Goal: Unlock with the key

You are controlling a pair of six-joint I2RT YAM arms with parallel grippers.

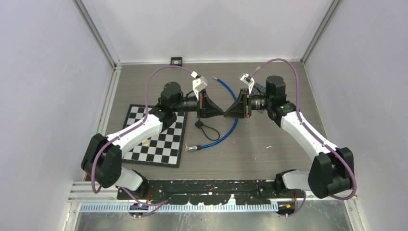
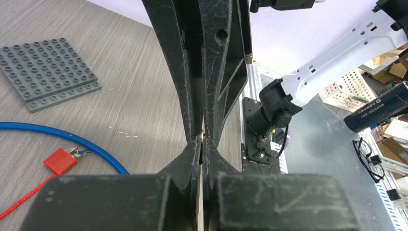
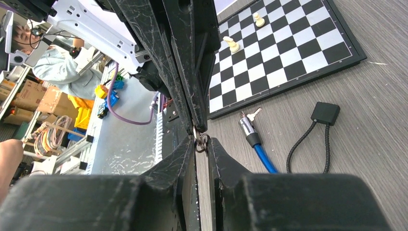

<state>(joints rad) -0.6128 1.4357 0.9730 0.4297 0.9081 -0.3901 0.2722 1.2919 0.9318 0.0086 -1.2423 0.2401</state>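
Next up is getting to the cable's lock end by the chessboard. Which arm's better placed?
Left, likely. The lock end lies by the chessboard edge, on the left arm's side. Left gripper and right gripper meet tip to tip mid-table, so the right would have to reach across.

Blue cable, blk/wht checkered board, grey stud plate, red tag

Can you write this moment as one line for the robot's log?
left gripper: shut | right gripper: tip-to-tip with left, small ring between jaws, grip unclear | blue cable lock: not held
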